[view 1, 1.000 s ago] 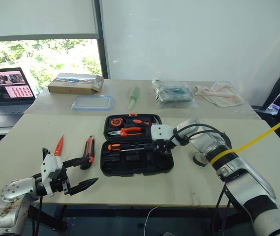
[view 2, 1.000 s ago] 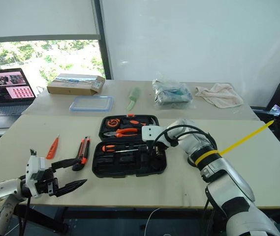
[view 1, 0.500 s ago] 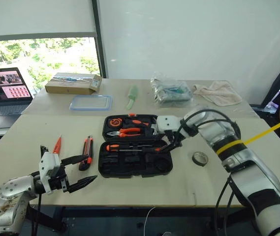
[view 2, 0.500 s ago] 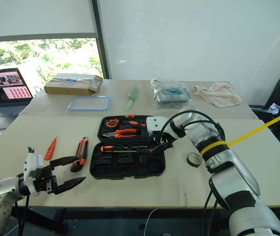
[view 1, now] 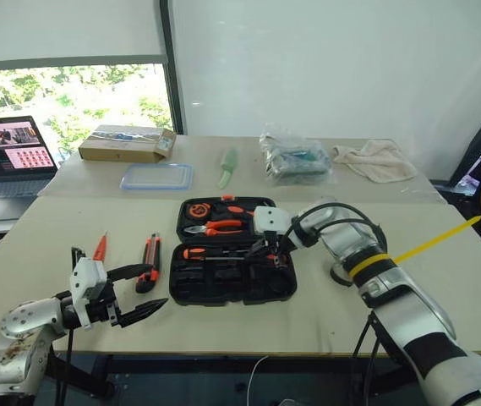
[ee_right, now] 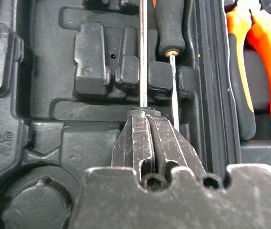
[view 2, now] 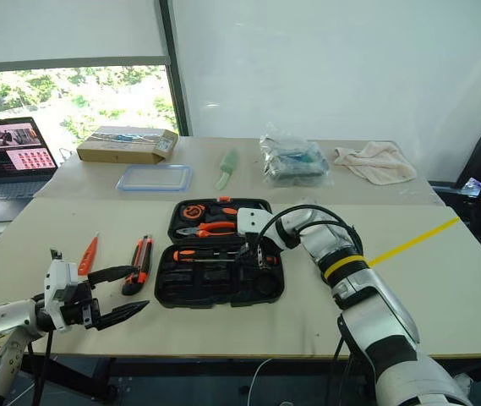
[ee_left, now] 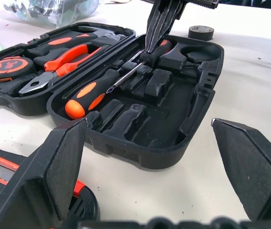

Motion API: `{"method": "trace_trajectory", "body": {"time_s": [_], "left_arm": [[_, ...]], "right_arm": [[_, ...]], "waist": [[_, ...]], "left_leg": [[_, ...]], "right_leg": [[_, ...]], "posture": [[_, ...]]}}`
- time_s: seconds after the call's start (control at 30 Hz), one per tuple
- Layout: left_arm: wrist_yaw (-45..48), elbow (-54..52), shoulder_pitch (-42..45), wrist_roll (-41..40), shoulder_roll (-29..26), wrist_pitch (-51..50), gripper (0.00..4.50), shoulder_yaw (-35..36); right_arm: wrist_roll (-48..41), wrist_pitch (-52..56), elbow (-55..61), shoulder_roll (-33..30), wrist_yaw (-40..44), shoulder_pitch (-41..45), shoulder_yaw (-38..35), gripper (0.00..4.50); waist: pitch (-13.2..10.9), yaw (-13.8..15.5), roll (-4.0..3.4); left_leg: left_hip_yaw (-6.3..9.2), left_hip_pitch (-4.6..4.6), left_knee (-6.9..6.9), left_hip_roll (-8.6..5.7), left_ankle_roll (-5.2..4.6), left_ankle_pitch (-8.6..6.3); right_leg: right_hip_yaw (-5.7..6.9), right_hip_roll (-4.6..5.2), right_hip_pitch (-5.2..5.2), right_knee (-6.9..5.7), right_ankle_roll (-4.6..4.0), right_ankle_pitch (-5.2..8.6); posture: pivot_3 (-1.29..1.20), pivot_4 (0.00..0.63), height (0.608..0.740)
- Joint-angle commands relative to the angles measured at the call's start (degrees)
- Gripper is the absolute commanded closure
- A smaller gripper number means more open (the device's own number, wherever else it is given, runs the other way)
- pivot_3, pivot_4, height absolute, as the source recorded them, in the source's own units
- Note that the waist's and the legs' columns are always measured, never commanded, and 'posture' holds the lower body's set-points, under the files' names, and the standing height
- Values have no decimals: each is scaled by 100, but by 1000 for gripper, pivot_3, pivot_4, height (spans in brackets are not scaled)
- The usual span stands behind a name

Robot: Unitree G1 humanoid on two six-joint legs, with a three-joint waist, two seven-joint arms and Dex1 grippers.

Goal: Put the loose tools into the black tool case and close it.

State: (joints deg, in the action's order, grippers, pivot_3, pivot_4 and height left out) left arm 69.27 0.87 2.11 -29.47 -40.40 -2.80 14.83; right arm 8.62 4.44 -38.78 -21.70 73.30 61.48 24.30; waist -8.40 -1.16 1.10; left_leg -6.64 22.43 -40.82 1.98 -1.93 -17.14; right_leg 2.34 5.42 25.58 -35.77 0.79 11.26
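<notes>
The right gripper point(ee_left: 157, 26) hangs with its two black fingers pressed together, tips pointing down into the front half of the open black moulded plastic tool case point(view 1: 232, 283), right over the slots where two orange-and-black-handled screwdrivers point(ee_left: 95, 90) lie side by side. My reading is that it is shut to nudge or press a shaft down into its groove rather than to grasp; whether the tips actually touch a shaft I cannot tell, since the fingers cover that spot in the right wrist view.

The left gripper point(view 1: 135, 292) waits near the front edge of the pale counter point(view 1: 46, 254), fingers spread wide and empty, pointing towards the case. Just beyond it lies the orange-and-black utility knife point(view 1: 149, 262), and farther off, beside the knife, the small orange tester screwdriver point(view 1: 100, 247); both are outside the case.

The small dark tape roll point(ee_left: 201, 32) sits on the counter beyond the right gripper, and in the head views the right arm hides most of it. The case's orange latch cannot be made out.
</notes>
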Motion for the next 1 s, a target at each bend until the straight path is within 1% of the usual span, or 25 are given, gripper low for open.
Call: {"method": "trace_trajectory", "body": {"time_s": [0.03, 0.27, 0.43, 0.5, 0.6, 0.63, 0.67, 0.7, 0.73, 0.77, 0.83, 0.87, 0.9, 0.93, 0.97, 1.0], "left_arm": [[-72, -147, -37, -36, -15, 46, 0, 97], [-199, -162, -84, 11, -49, -1, 0, 83], [-478, 80, -51, 409, -222, 13, 0, 73], [-560, 67, -149, 417, -222, -18, 0, 143], [-691, -13, -403, 247, -147, 37, 0, 423], [-728, 3, -574, 158, -123, 75, 0, 622], [-755, 26, -736, 69, -96, 104, 0, 817], [-772, 35, -858, 4, -74, 124, 0, 955], [-847, 56, -994, -80, -34, 92, 0, 1150], [-981, 98, -1136, -147, 6, 29, 0, 1381], [-1264, 229, -1364, -190, 66, -29, 0, 1776], [-1407, 372, -1538, -171, 87, -24, 0, 2016], [-1618, 494, -1672, -157, 119, -75, 0, 2241], [-1870, 620, -1756, -108, 129, -153, 0, 2418], [-2107, 722, -1815, -85, 121, -300, 0, 2563], [-2256, 746, -1832, -110, 134, -403, 0, 2651]], "right_arm": [[143, -65, -110, 32, -106, -62, 51, 4460], [379, 3, -337, 257, -248, -59, 218, 4460], [529, 413, -233, 460, -409, -57, 270, 4460], [265, 513, 34, 494, -417, -107, 6, 4460], [-324, 145, 678, 415, -468, -389, -580, 4460], [-629, 235, 1157, 279, -338, -601, -817, 4460], [-893, 370, 1596, 183, -299, -800, -1036, 3911], [-1078, 483, 1933, 114, -285, -956, -1182, 3820], [-1301, 681, 2345, -2, -233, -1164, -1329, 3499], [-1512, 674, 2693, -99, -257, -1411, -1511, 3058], [-1825, 557, 3247, -269, -340, -1871, -1814, 2376], [-2057, 275, 3543, -357, -345, -2293, -2081, 1913], [-2384, -37, 3797, -405, -224, -2726, -2366, 1585], [-2659, -286, 3989, -430, -127, -3099, -2601, 1377], [-2854, -467, 4162, -456, -109, -3467, -2796, 927], [-2954, -626, 4298, -465, -141, -3751, -2912, 634]], "waist": [[0, -6, 0], [0, -28, 0], [2, -108, 1], [2, -134, 1], [1, -144, 1], [1, -139, 1], [0, -132, 1], [0, -126, 1], [0, -122, 1], [0, -113, 1], [3, -87, 4], [3, -84, 4], [3, -70, 5], [9, -37, 15], [13, -9, 21], [13, 15, 21]], "left_leg": [[0, -1, 0, 0, 1, 1], [2, -38, 0, 4, 2, 1], [4, -58, 3, 10, 9, 5], [5, -66, 8, 12, 8, 4], [10, -64, 10, 23, 8, 4], [8, -60, 11, 26, 9, 4], [9, -43, 13, 28, 18, 9], [8, -24, 13, 29, 25, 13], [8, -5, 13, 29, 26, 14], [5, 11, 11, 28, 26, 14], [6, 27, 10, 28, 24, 13], [7, 29, 10, 28, 20, 11], [4, 29, 11, 28, 18, 10], [5, 29, 12, 28, 17, 9], [10, 29, 13, 28, 13, 6], [8, 22, 16, 29, 11, -1]], "right_leg": [[0, 0, 0, -1, 0, 0], [-2, 1, -32, -2, -5, 2], [-4, 1, -37, -9, -18, 2], [-4, -1, -39, -13, -25, 0], [-3, -8, -35, -16, -34, 0], [-3, -9, -31, -15, -36, 0], [-1, -8, -15, -15, -37, 1], [-1, -7, 3, -16, -37, 1], [-1, -6, 26, -26, -37, 0], [-2, -4, 42, -35, -36, -1], [3, -2, 52, -30, -35, -1], [6, -2, 51, -23, -34, -1], [6, -2, 50, -15, -34, -1], [8, -3, 48, -8, -33, -1], [15, -4, 45, 2, -33, 0], [14, -4, 40, 5, -31, 2]], "posture": [[0, 150, 740], [0, 150, 740], [0, 150, 740], [0, 150, 740], [0, 150, 740], [0, 150, 740], [0, 150, 740], [0, 150, 740], [0, 150, 740], [0, 150, 740], [0, 150, 740], [0, 150, 740], [0, 150, 740], [0, 150, 740], [0, 150, 740], [0, 150, 740]]}}
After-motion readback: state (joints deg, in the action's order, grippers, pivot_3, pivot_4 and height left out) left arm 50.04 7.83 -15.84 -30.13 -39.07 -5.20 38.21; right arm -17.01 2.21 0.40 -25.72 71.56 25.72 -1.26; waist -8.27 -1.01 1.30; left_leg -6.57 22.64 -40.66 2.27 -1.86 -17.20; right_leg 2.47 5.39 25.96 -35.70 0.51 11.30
